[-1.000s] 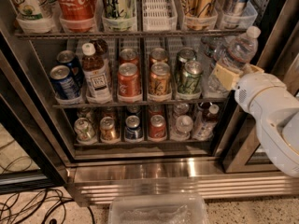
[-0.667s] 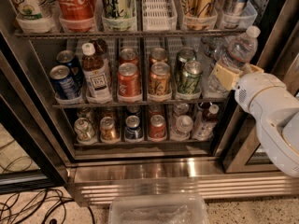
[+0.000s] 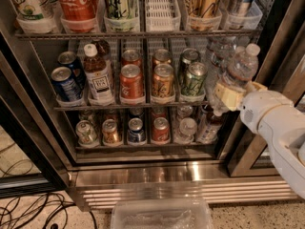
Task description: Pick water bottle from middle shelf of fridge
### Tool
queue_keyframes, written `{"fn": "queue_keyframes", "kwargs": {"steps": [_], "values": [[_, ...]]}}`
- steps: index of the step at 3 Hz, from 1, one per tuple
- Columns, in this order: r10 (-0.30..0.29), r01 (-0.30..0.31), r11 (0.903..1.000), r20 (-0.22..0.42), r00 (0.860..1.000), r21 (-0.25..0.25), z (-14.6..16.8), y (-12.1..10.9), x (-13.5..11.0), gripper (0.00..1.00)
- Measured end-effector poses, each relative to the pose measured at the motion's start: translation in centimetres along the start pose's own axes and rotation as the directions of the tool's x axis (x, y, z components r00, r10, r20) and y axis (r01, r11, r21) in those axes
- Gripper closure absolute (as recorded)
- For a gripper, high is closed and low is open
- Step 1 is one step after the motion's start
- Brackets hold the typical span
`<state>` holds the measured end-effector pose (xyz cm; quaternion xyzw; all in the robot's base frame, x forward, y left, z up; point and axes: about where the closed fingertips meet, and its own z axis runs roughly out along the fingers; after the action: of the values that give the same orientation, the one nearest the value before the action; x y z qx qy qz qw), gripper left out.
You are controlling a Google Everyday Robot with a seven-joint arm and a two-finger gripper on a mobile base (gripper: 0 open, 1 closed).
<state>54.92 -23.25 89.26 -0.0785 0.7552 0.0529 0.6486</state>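
Note:
The fridge (image 3: 143,175) stands open with its wire shelves in view. The water bottle (image 3: 239,68), clear and ribbed with a white cap, is tilted at the right end of the middle shelf (image 3: 133,105). My gripper (image 3: 238,90) comes in from the right on a white arm. Its beige fingers (image 3: 226,96) are shut around the lower body of the water bottle. The bottle's base shows below the fingers.
Soda cans (image 3: 131,82) and a brown tea bottle (image 3: 97,78) fill the middle shelf to the left. More cans stand on the shelf below and tall drinks above. The black door frame (image 3: 281,37) is right beside the arm. A clear plastic bin (image 3: 162,214) and cables (image 3: 33,209) lie on the floor.
My gripper and the water bottle have moved slightly down and out from the shelf. The cans and the other bottles have not moved.

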Motion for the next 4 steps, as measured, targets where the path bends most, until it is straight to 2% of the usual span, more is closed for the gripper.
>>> {"fn": "queue_keyframes", "kwargs": {"steps": [1,2,3,4], "values": [[-0.011,0.0,0.9944,-0.096,0.995,-0.106,-2.3,4.3,2.5,1.0],[-0.056,0.031,0.9834,-0.14,0.989,-0.179,-3.8,7.0,3.4,1.0],[-0.072,0.042,0.9794,-0.149,0.986,-0.198,-4.0,7.7,4.3,1.0],[-0.072,0.042,0.9793,-0.149,0.986,-0.198,-4.0,7.7,4.3,1.0]]}}
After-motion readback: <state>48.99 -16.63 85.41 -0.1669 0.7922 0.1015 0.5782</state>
